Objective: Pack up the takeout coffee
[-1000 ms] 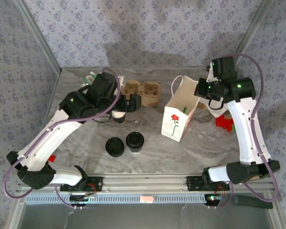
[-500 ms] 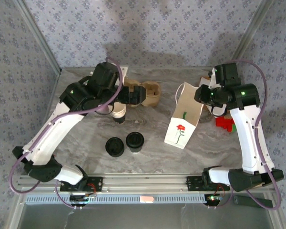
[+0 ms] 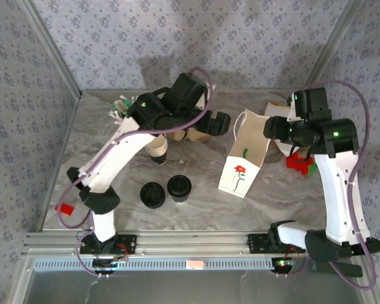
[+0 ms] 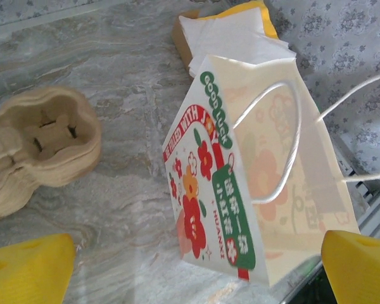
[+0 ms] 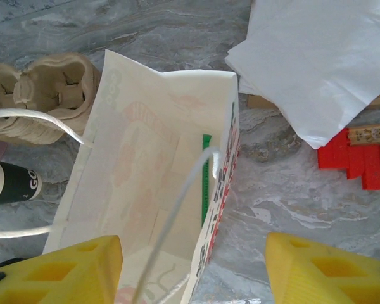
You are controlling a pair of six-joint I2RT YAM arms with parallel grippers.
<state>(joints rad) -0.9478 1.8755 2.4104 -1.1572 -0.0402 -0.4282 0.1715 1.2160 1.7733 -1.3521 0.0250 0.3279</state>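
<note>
L hand [image 4: 193, 272], R hand [image 5: 199, 272] both released near open paper bag [image 3: 240, 171]; takeout coffee [image 3: 178, 187] stands outside it.

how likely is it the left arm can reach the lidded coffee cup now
Probably yes: the lidded coffee cup stands clear with nothing over it, and the left hand is open, though it hovers by the paper bag and must swing back.
</note>
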